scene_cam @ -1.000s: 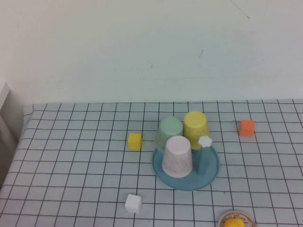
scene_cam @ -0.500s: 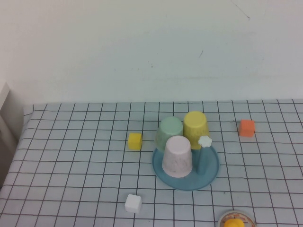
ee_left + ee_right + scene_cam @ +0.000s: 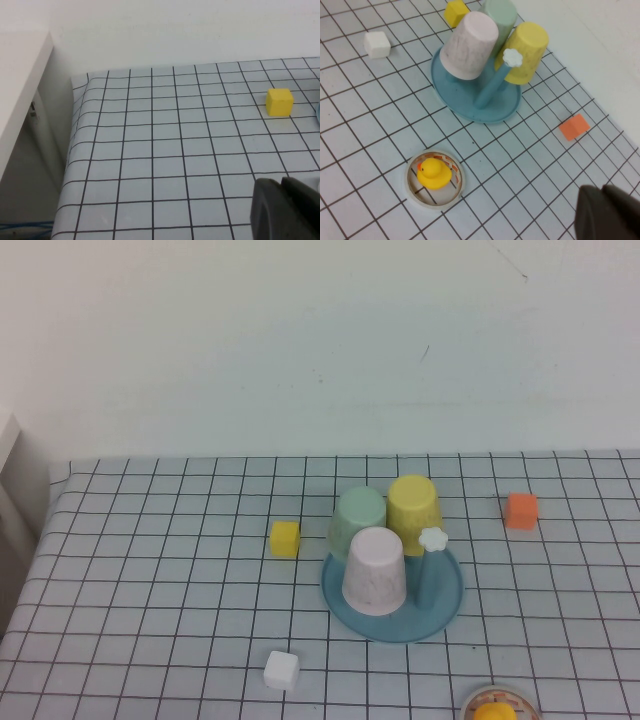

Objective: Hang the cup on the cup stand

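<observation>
From the high view, the cup (image 3: 414, 504) is seen mouth-down on the cup stand (image 3: 392, 592), over a peg at the stand's far side, its long axis leaning a little away from upright. It is flanked by a pale green cup (image 3: 359, 519) and a pale pink cup (image 3: 375, 570), both also inverted on pegs, and one peg with a white flower knob (image 3: 433, 538) is left bare. The stand sits toward the far edge of the gridded table (image 3: 150, 580), right of the middle. A yellow block (image 3: 285, 538), a white block (image 3: 282, 670) and an orange block (image 3: 521, 511) are scattered about it. Neither arm is shown here, so the hanging is judged done.

In the left wrist view, the left gripper (image 3: 289, 210) is seen clenched and empty above the table's left part, with the yellow block (image 3: 279, 102) ahead and the stand barely entering the frame.

In the right wrist view, the right gripper (image 3: 610, 212) is likewise closed on nothing, held high near the table's near right corner. The cup (image 3: 525, 52) lies ahead of it, beyond a toy duck (image 3: 434, 173) in a ring. The right arm is judged the nearer.
</observation>
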You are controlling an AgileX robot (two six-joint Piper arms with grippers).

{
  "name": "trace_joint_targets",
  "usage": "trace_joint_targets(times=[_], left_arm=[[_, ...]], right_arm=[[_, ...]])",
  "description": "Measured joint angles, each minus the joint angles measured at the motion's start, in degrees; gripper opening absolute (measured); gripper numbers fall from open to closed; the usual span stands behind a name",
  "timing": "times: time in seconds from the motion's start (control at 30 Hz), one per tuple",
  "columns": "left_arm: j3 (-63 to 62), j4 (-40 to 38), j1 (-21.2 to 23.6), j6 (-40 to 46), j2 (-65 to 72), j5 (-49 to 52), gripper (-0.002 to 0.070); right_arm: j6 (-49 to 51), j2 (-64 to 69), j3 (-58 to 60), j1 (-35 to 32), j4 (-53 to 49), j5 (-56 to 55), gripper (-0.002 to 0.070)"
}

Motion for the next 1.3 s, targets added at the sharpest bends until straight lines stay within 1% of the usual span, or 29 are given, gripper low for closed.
trace_joint_targets(times=[0.27,0.37,0.47,0.6,0.77,0.83,0.9,1.0,1.2,1.3], left_arm=[[0.0,0.0,0.0,0.1,0.0,0.0,0.0],[0.0,0.1,0.0,0.1,0.0,0.0,0.0],[0.0,0.1,0.0,0.1,0.0,0.0,0.0],[0.0,0.1,0.0,0.1,0.0,0.0,0.0],[0.0,0.1,0.0,0.1,0.0,0.0,0.0],[0.0,0.1,0.0,0.1,-0.1,0.0,0.0],[0.0,0.1,0.0,0.1,-0.1,0.0,0.0],[0.0,0.1,0.0,0.1,-0.1,0.0,0.0],[0.0,0.1,0.0,0.1,-0.1,0.0,0.0],[0.0,0.1,0.0,0.1,-0.1,0.0,0.0]], right_arm=[[-0.2,0.0,0.0,0.0,0.0,0.0,-0.0001],[-3.2,-1.9,0.0,-1.9,-0.1,-0.5,-0.0001],[-3.9,-4.0,0.0,-7.5,0.5,-4.4,-0.0001],[-3.2,-6.1,0.5,-18.7,4.6,-12.3,-0.0001],[-0.2,-9.6,5.5,-31.6,9.8,-23.1,-0.0001],[0.9,-10.6,7.5,-35.9,11.4,-26.0,-0.0001],[1.4,-10.9,9.2,-38.6,12.0,-26.6,-0.0001],[1.7,-10.9,10.8,-40.0,12.3,-26.7,-0.0001],[1.8,-11.1,12.2,-40.2,12.5,-26.2,-0.0001],[0.0,-13.0,14.2,-41.4,13.1,-26.0,-0.0001]])
